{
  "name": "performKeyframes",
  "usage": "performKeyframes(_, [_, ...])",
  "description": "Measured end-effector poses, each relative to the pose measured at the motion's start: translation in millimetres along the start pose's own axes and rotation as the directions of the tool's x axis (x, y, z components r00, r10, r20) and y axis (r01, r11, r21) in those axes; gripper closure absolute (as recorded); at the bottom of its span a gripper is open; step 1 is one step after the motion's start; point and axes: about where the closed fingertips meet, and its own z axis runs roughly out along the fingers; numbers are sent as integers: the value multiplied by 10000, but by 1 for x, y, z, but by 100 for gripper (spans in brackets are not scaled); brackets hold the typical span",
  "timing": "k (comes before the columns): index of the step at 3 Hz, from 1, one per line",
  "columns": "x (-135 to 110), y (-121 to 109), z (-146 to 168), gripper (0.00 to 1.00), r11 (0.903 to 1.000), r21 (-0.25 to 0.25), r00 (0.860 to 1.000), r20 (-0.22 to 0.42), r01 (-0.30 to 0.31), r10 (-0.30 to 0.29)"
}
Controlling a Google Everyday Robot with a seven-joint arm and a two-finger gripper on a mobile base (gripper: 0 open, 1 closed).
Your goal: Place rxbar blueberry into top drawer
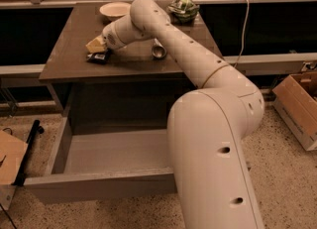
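Observation:
The rxbar blueberry (98,57) is a small dark bar lying on the brown table top (74,64) near its left front. My gripper (95,46) is at the bar, right above it and touching or nearly touching it; I cannot tell which. The arm reaches across the table from the right and hides part of the table. The top drawer (99,189) is pulled wide open below the table, with its light grey inside (114,151) bare where it shows. My arm's big lower link covers the drawer's right part.
A white bowl (114,10) and a green-and-white bag (183,8) stand at the table's back. A silver can (158,51) stands mid-table by the arm. A cardboard box (298,105) is on the floor at the right. A black rod (28,149) and cardboard (9,158) lie at the left.

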Motion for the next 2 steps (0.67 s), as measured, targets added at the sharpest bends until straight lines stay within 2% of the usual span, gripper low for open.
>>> performKeyframes(1, [0, 0, 0, 82, 10000, 0, 10000, 0, 0, 0])
performKeyframes(2, [0, 0, 0, 58, 10000, -1, 10000, -1, 0, 0])
